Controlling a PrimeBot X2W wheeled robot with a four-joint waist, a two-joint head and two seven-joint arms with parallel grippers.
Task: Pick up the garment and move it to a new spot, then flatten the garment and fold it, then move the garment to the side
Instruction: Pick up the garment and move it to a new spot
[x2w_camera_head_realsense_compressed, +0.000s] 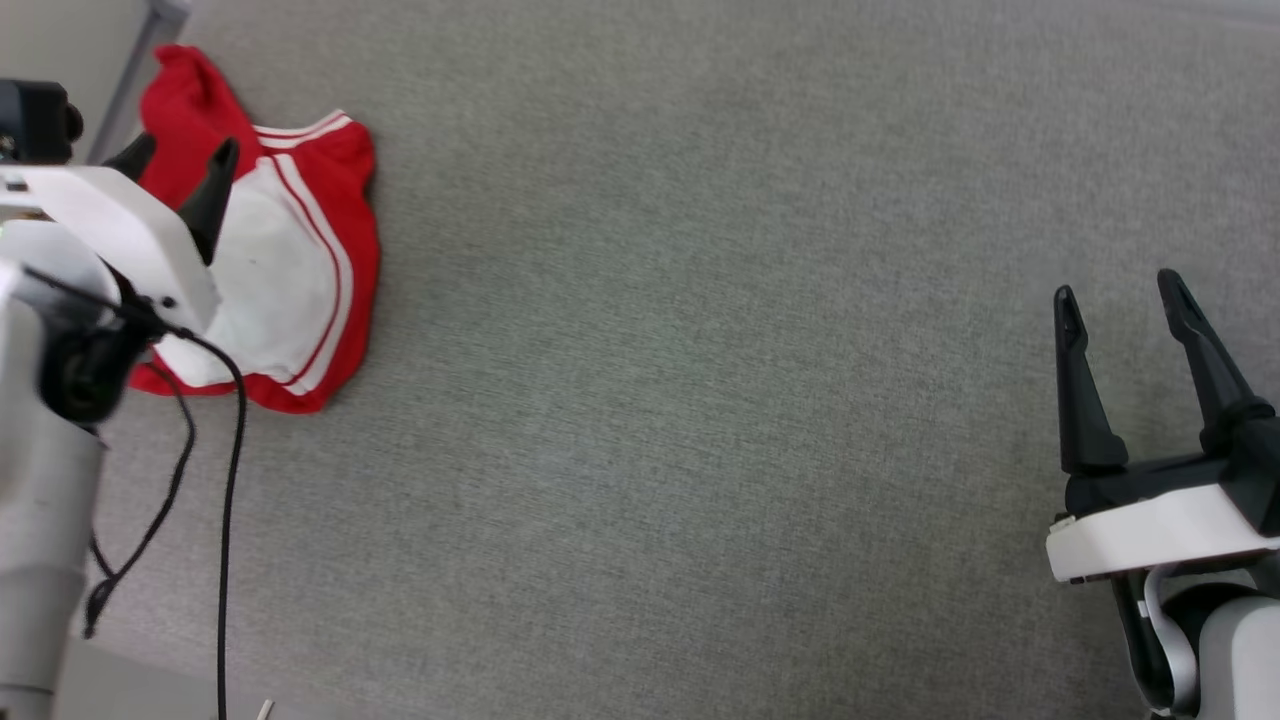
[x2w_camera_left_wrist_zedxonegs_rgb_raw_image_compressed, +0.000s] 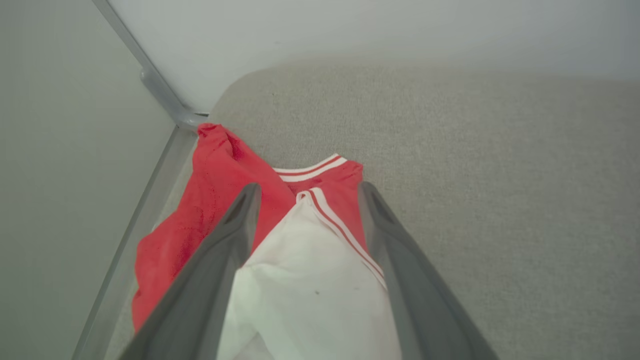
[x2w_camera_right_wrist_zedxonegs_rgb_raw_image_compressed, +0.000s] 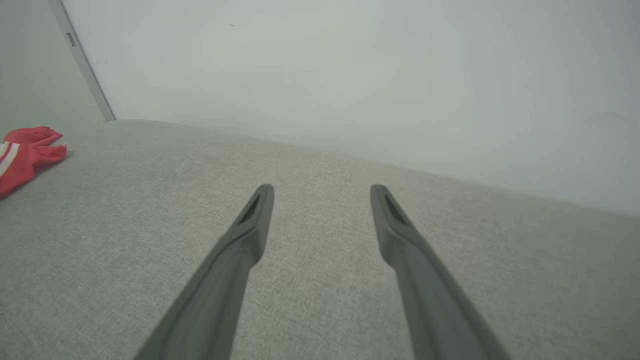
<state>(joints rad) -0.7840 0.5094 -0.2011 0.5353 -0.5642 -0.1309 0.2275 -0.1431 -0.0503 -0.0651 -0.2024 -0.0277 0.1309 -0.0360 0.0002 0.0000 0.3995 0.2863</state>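
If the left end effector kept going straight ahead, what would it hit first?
The left end effector would most likely meet the crumpled garment framed between its fingers; the gap is unclear.

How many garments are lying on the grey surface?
1. The garment lies crumpled at the far left corner of the grey surface, with the open left gripper over it. The arm hides part of it.
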